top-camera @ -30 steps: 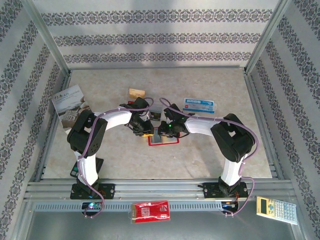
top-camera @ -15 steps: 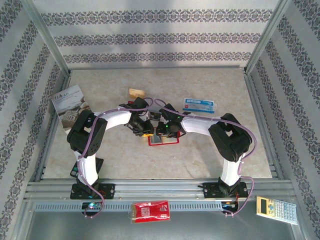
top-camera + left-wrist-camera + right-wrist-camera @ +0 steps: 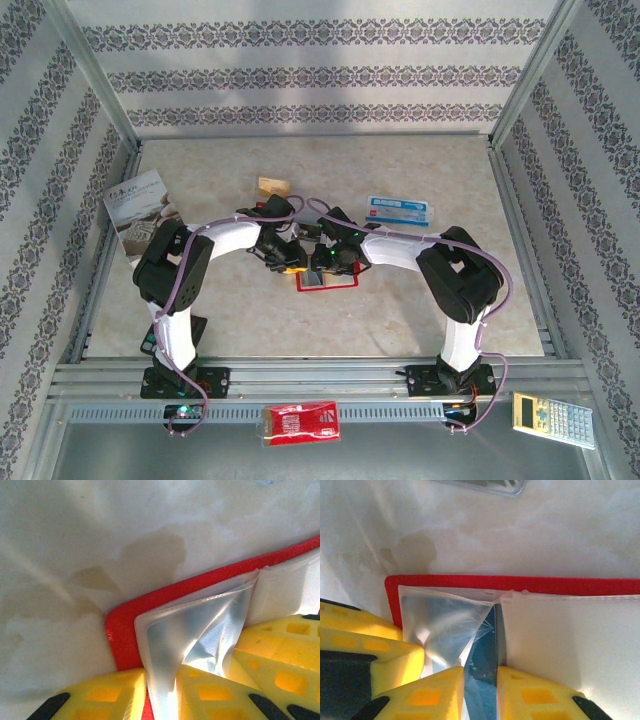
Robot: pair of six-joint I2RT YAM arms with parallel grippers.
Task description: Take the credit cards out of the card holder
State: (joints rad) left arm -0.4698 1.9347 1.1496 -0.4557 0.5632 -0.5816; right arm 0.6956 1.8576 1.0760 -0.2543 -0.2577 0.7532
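Right end effector [image 3: 480, 680] has shifted left and clamps one blue card [image 3: 487, 635]; left end effector [image 3: 162, 680] pinches the clear pocket [image 3: 200, 625] of the card holder [image 3: 120, 635]; one booklet [image 3: 137, 208] lies apart.

A lab robot cell: aluminium frame [image 3: 93, 72], wallpaper-printed panels [image 3: 320, 75] round a marble-look table [image 3: 400, 310], left arm [image 3: 178, 325] and right arm [image 3: 462, 335] mounted on rails [image 3: 320, 378] at bottom.

The pale marbled table [image 3: 300, 325] carries a red card holder [image 3: 340, 283] at its middle, a booklet [image 3: 138, 205] at far left, a tan block [image 3: 273, 186] far centre, and a blue-white packet [image 3: 399, 210] far right.
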